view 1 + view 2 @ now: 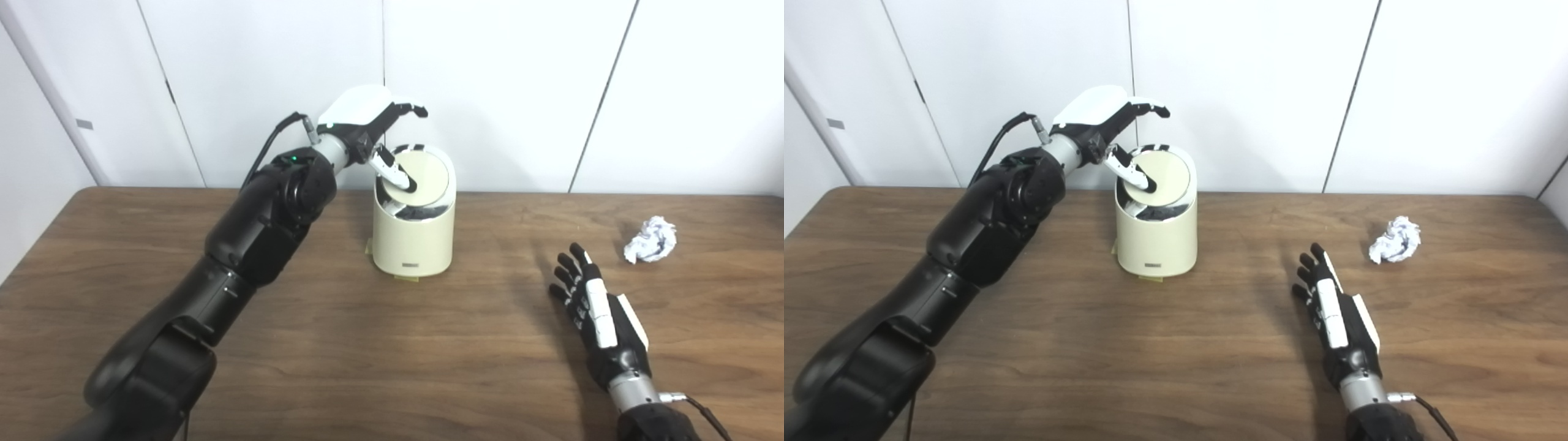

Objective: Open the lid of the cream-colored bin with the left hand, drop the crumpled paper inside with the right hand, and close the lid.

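Step in hand, by the look of it: lid opening. Left hand [367, 122] is up at the cream-colored bin [414, 236], thumb tip pressing on the round lid [422, 174], other fingers [411, 109] spread above and behind the rim, clamped on nothing. Lid not yet tilted: still flush in its rim, dark reflections showing on the shiny rim at the front.

To do it well: keep the press on the low edge, off the pivot line, so the lid swings open. Push straight down, not sideways; the bin is light-looking and could skid or tip. Gap needs to open before the paper fits.

Right hand [1338, 318] is held on its side above the bench [392, 367], fingers apart and extended, empty. Crumpled paper [650, 239] sits on the bench just beyond and right of it, well apart from the bin, untouched.

Bin stands upright mid-bench near the back wall, long axis vertical, small label facing the camera. Lid face points up and toward the viewer. Paper is a rough ball, no clear long axis.
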Controlling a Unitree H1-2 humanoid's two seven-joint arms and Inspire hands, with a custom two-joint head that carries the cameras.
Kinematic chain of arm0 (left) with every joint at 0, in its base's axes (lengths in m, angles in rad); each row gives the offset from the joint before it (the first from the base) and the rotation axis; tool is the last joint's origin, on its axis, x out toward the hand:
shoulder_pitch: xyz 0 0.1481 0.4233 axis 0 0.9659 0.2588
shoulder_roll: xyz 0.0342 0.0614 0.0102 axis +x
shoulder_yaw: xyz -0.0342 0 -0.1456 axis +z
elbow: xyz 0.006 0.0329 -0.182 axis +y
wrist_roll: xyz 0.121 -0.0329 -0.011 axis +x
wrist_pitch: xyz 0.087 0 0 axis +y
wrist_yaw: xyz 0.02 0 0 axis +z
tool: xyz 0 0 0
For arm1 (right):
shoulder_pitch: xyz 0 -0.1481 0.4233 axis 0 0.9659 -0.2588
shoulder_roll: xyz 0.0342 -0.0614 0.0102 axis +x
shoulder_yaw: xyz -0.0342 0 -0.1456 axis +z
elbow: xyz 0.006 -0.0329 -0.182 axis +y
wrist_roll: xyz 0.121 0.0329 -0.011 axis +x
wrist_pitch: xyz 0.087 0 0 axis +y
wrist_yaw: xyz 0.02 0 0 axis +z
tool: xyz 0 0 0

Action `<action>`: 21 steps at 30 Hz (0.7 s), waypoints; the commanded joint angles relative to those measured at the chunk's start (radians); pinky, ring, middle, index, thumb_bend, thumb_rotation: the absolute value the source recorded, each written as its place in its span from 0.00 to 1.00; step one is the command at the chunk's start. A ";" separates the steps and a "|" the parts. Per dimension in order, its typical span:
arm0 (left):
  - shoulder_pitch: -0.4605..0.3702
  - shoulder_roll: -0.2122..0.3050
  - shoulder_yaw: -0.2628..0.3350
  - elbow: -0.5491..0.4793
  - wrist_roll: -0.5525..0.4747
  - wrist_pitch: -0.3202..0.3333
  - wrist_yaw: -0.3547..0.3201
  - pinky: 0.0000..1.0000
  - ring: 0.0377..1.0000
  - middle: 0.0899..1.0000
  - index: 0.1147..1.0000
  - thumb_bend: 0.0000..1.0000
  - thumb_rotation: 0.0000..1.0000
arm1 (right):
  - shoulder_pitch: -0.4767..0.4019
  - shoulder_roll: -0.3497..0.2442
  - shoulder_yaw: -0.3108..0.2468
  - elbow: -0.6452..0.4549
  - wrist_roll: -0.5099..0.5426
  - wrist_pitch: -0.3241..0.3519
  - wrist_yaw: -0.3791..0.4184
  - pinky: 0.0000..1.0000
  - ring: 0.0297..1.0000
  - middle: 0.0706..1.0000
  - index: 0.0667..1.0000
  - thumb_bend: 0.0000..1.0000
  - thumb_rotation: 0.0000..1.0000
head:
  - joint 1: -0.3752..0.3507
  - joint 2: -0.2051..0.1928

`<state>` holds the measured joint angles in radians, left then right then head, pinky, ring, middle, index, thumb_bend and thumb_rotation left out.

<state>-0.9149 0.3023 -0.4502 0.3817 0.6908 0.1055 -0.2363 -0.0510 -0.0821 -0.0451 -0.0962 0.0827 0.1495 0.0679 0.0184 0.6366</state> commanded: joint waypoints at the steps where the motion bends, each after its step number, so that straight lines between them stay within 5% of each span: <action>1: -0.043 -0.008 -0.027 0.011 0.042 -0.044 0.022 0.80 0.88 0.89 0.89 0.88 0.12 | -0.026 0.006 0.010 -0.027 0.007 -0.021 0.009 0.91 0.95 0.96 1.00 0.60 0.98 | -0.002 0.002; 7: -0.025 -0.006 -0.090 0.023 0.120 -0.088 0.037 0.81 0.90 0.91 0.91 0.91 0.06 | -0.035 0.021 0.006 -0.037 0.019 -0.009 0.001 0.91 0.95 0.96 1.00 0.61 0.94 | -0.006 0.004; 11: -0.004 -0.002 -0.072 -0.023 0.102 -0.074 0.006 0.79 0.90 0.91 0.91 0.92 0.04 | -0.039 0.026 0.004 -0.038 0.016 -0.010 -0.004 0.90 0.94 0.95 1.00 0.60 0.94 | -0.004 0.004; 18: 0.047 -0.053 0.154 -0.122 -0.154 0.055 -0.060 0.82 0.91 0.89 0.89 0.82 0.11 | -0.041 0.023 0.005 -0.043 0.006 -0.001 -0.006 0.90 0.95 0.96 1.00 0.61 0.95 | -0.003 0.003; 21: 0.096 -0.075 0.258 -0.206 -0.247 0.049 -0.008 0.79 0.87 0.86 0.86 0.69 0.14 | -0.041 0.014 0.002 -0.039 0.006 -0.004 -0.001 0.90 0.95 0.96 1.00 0.59 0.96 | -0.004 0.007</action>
<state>-0.7738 0.2313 -0.2211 0.2317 0.4780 0.1746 -0.2902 -0.0591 -0.0548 -0.0393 -0.1011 0.0893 0.1614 0.0644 0.0138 0.6412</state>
